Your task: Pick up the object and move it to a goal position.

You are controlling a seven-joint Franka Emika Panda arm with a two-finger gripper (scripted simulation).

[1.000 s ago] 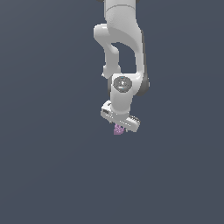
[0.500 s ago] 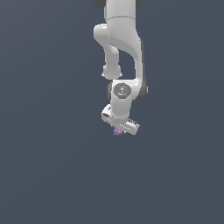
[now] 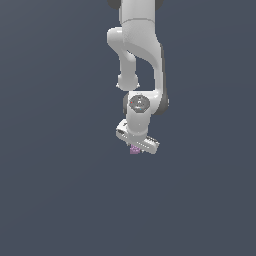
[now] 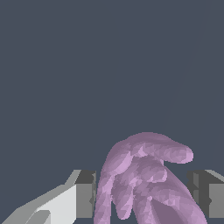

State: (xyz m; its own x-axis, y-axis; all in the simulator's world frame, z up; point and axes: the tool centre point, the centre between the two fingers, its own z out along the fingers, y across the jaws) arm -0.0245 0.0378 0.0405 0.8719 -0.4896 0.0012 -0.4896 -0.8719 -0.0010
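Although the arm (image 3: 140,65) blocks most of the view from where I stand, the pink lump (image 3: 134,149) shows as a small speck tucked under the white gripper (image 3: 137,146), touching its underside and peeking out just below the crossbar. There is nothing else around it, only a flat grey-blue backdrop, and I see no marker for the goal.

The wrist view tells more. There the pink lump (image 4: 146,179) sits squarely between the two fingers (image 4: 85,194), filling nearly all the gap. It is ridged and bumpy, rather like a curled hand, with one blunt lobe sticking out sideways toward the finger on the far side. Its longer run seems to point away from the camera and out past the fingertips, not across from finger to finger, so the jaws meet it across its narrower width.

The jaws stand apart by about the lump's breadth. On one side the pad looks to be against it; on the other I see a thin sliver of dark between pad and lump, so I cannot tell for certain whether they are truly clamped on it or merely bracketing it. My guess is that it is held, since nothing visible supports it from below.
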